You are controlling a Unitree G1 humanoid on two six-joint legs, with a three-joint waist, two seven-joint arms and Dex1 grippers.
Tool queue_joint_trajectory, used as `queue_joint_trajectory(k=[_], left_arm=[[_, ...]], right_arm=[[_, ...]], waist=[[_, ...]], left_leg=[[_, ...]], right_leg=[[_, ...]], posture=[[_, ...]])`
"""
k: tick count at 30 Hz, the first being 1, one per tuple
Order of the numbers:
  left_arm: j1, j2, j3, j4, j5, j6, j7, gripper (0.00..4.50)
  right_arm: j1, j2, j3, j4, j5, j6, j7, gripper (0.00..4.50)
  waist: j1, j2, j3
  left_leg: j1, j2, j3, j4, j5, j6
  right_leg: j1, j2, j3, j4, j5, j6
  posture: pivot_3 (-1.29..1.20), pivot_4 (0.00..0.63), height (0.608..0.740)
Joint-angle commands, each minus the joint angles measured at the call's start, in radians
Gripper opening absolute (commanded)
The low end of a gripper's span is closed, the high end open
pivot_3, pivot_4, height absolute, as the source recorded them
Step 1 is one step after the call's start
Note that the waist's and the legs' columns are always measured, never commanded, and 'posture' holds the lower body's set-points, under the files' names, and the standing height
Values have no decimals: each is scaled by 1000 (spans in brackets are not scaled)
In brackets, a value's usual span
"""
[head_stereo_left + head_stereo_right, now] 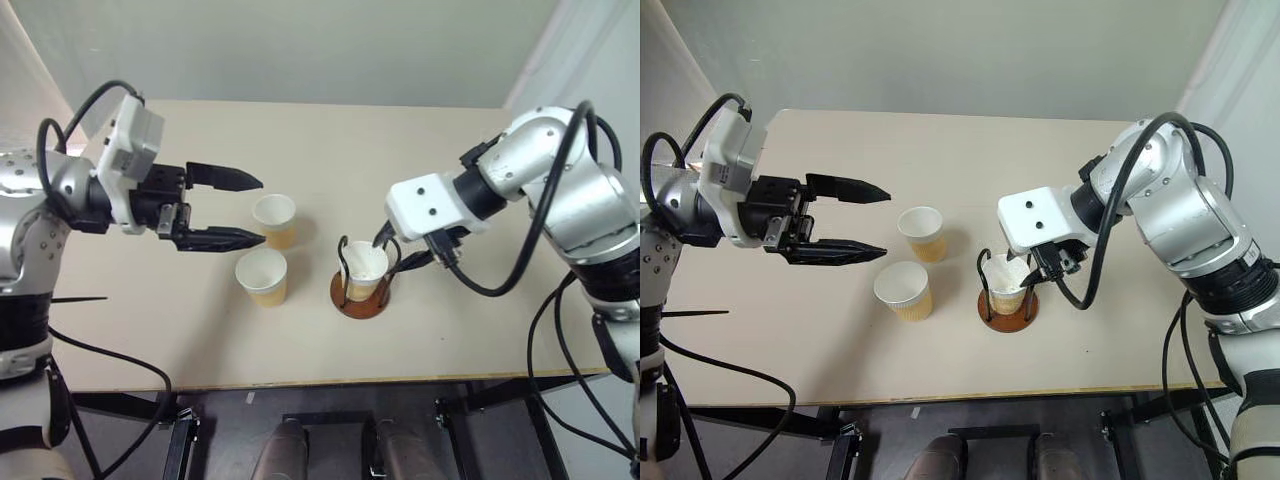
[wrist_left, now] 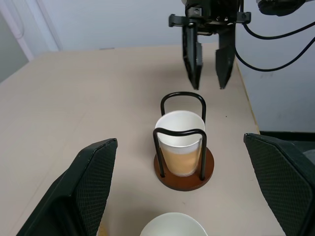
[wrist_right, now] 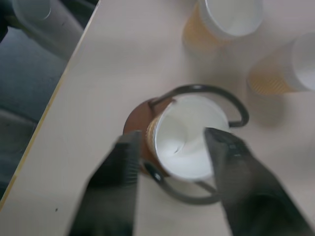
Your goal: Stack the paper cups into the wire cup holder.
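Right claw [image 2: 208,73], jaws parted and holding nothing, poised just above the rim of a paper cup [image 1: 365,268] seated in the wire cup holder [image 1: 359,296] on the table [image 1: 420,130]. Two more paper cups [image 1: 262,276] [image 1: 275,220] stand upright just beside the holder, toward the left claw [image 1: 248,210], which hangs wide open, empty, above the table.

One pale yellow-tan paper cup [image 2: 179,142] stands upright inside the wire cup holder [image 2: 183,173], a reddish-brown disc with black wire loops, while two more paper cups [image 1: 262,276] stand upright just beside each other nearby.
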Motion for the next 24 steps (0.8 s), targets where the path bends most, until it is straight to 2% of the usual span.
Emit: queue_joint_trajectory(k=[1, 3, 4, 9, 14, 18, 24], left_arm=[[6, 17, 26, -32, 0, -4, 3, 4500], [56, 43, 25, -64, 17, -22, -17, 4500], [86, 61, 26, -84, 22, -29, -30, 4500], [239, 160, 24, -146, 127, -181, -118, 4500], [271, 216, 22, -141, 178, -271, -164, 4500], [252, 217, -3, -125, 196, -306, -169, 4500], [170, 187, -97, -123, 207, -296, -197, 4500]], right_arm=[[-9, 14, -42, 3, 0, 43, -48, 3637], [-5, 45, -100, 3, 39, 144, -115, 4333], [-3, 54, -134, 0, 64, 201, -142, 4466], [4, 93, -308, -16, 188, 456, -277, 4466], [18, 136, -525, -60, 364, 678, -374, 4466], [63, 150, -584, -135, 460, 724, -431, 4466], [160, 97, -623, -235, 610, 781, -447, 4466]], waist=[[0, 0, 0], [-1, 0, 0], [-2, 0, 0], [-3, 0, 0], [0, 0, 0], [0, 0, 0], [0, 0, 0]], left_leg=[[0, 0, 0, 0, 0, 0], [0, 0, 0, 0, 0, 0], [0, 0, 0, 0, 0, 0], [0, 0, 0, -1, 0, 0], [0, 0, -1, -1, 0, 0], [0, -1, 0, -1, 0, 0], [0, 0, -1, -1, 0, 0]], right_leg=[[0, 0, 0, 0, 0, 0], [0, 0, 0, 0, 0, 0], [0, 0, 0, 0, 0, 0], [-1, 1, 0, 0, -1, -2], [-1, 1, 0, 0, -1, -2], [-1, 0, 0, 0, -2, -3], [-1, 0, 0, 1, -2, -3]], posture=[[0, 150, 740], [0, 150, 740], [0, 150, 740], [0, 150, 740], [0, 150, 740], [0, 150, 740], [0, 150, 740]])
